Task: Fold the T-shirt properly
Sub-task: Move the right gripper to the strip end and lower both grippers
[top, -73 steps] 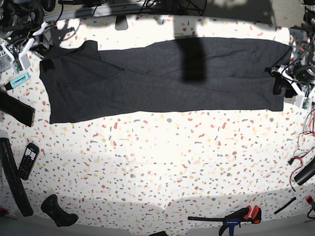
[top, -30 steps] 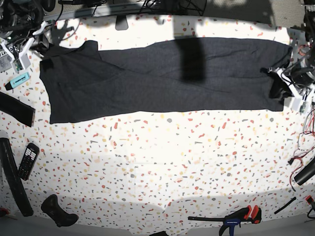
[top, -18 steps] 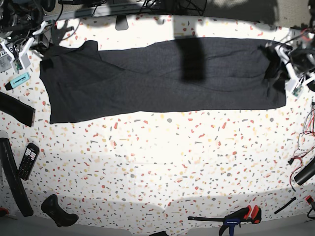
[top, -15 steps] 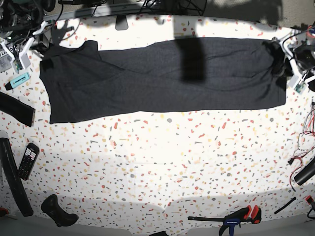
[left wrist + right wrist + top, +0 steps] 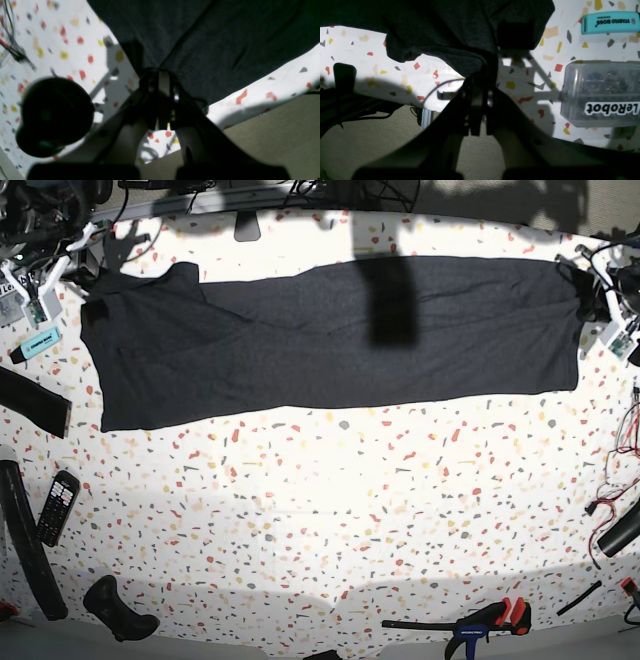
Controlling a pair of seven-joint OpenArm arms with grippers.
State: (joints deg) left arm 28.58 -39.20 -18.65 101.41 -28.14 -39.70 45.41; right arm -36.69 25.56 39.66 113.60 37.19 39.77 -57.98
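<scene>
Dark T-shirt [image 5: 330,335] spread flat in a long band along the desk's far edge, reaching nearly from the left edge to the right edge. Left gripper [image 5: 160,75] pinched closed on the shirt's end at the desk's far right corner; right gripper [image 5: 480,75] likewise clamped on the fabric at the far left corner, beside a turquoise highlighter [image 5: 610,22] and a clear LeRobot box [image 5: 600,93]. Wide bare stretch of speckled terrazzo desk [image 5: 330,510] across the middle and near side. Along the left edge, a calculator [image 5: 57,507]; at the near edge, a bar clamp [image 5: 470,625]. Beyond the desk's edges, beige floor.
</scene>
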